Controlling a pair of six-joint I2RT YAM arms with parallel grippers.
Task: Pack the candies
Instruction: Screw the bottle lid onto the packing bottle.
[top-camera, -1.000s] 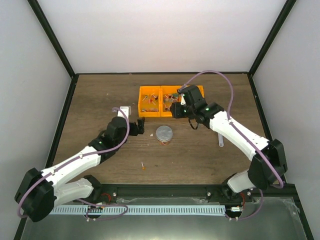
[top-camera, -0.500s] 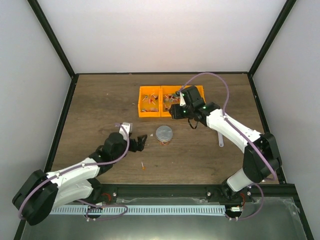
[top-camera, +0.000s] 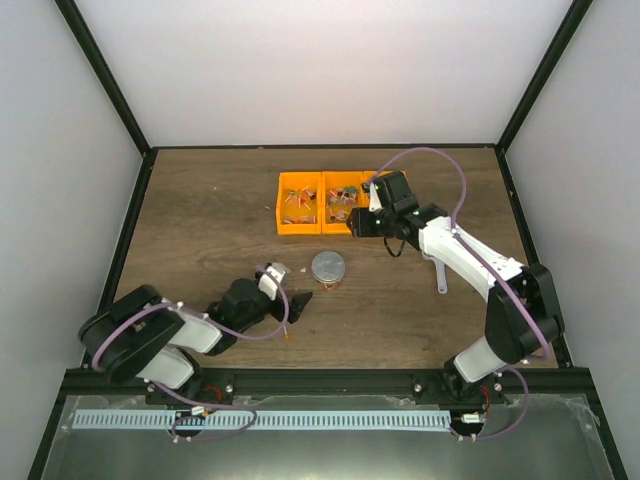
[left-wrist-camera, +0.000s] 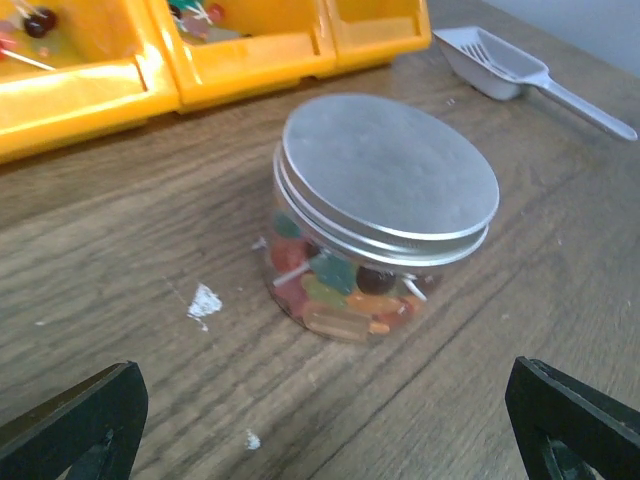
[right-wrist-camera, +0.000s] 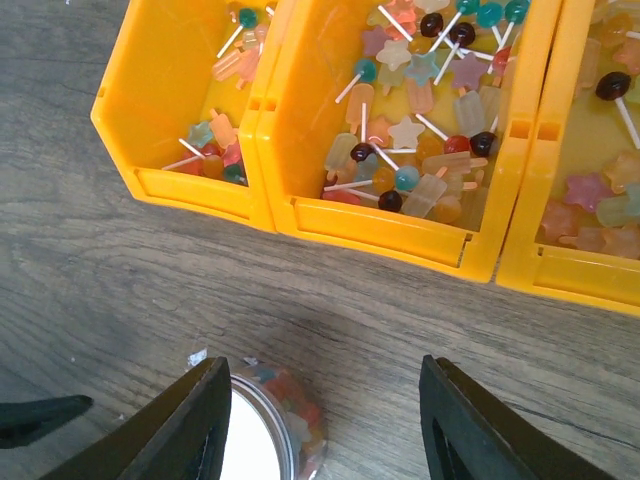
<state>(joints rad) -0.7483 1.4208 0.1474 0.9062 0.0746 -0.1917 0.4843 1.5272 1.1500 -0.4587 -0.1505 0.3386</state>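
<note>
The candies (right-wrist-camera: 400, 150) are small mixed-colour sweets and lollipops lying in the compartments of the orange bin (right-wrist-camera: 380, 230). More candies (left-wrist-camera: 340, 290) fill a small clear jar shut with a silver lid (left-wrist-camera: 385, 190). The jar (top-camera: 328, 268) stands mid-table, in front of the orange bin (top-camera: 340, 228). My left gripper (top-camera: 297, 301) is low over the table, left of and nearer than the jar, open and empty (left-wrist-camera: 320, 430). My right gripper (top-camera: 358, 226) hovers over the bin's front edge, open and empty (right-wrist-camera: 335, 430), with the jar (right-wrist-camera: 265, 430) below its left finger.
A grey slotted scoop (top-camera: 440, 275) lies right of the jar and also shows in the left wrist view (left-wrist-camera: 500, 65). One stray candy (top-camera: 287, 333) lies on the wood near the front edge. Small white flecks (left-wrist-camera: 203, 300) lie on the table by the jar.
My left arm has folded back toward its base, bringing the left gripper nearer and lower, still facing the jar. My right gripper has lowered slightly over the bin.
</note>
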